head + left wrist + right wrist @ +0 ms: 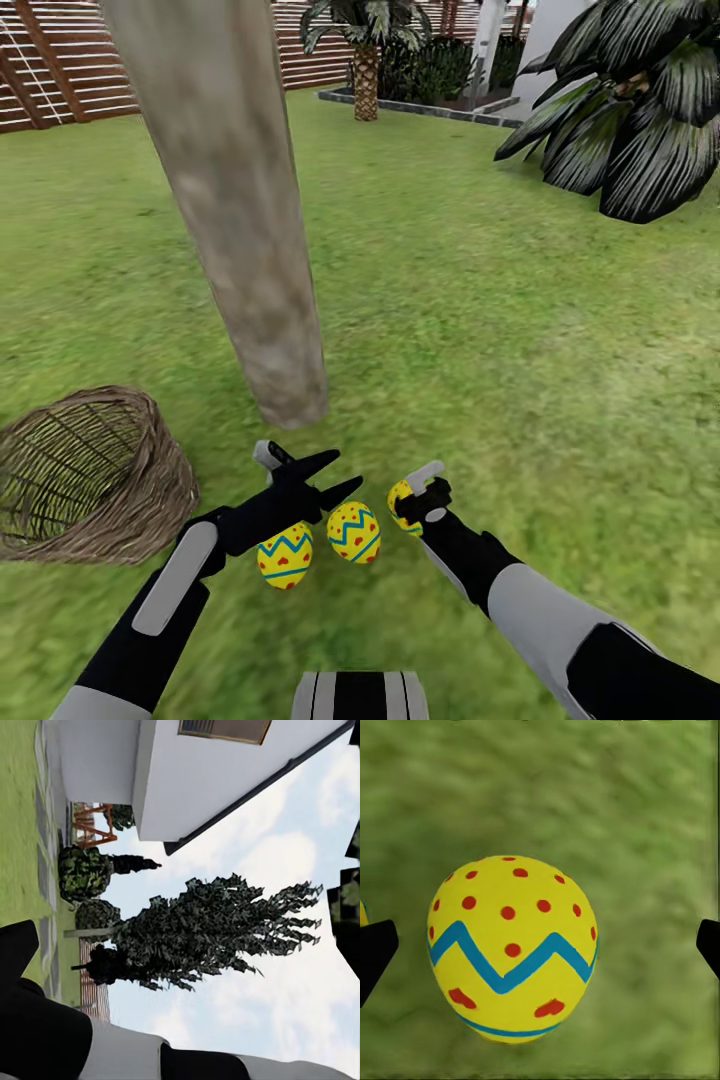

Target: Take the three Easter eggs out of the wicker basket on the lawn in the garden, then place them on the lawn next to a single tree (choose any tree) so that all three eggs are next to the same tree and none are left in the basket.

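Note:
Three Easter eggs lie on the lawn just in front of the pale tree trunk: one, one and a third partly covered by my right gripper. In the right wrist view this egg rests on the grass between the gripper's wide-apart black fingertips, untouched. My left gripper is open and empty, hovering above the leftmost egg. The wicker basket stands upright on the grass to the left, with no egg visible inside.
A scaly-trunked palm and a stone border stand at the back, with a slat fence at the back left. A dark broad-leaved plant fills the right. The left wrist view faces a white house and a dark conical tree.

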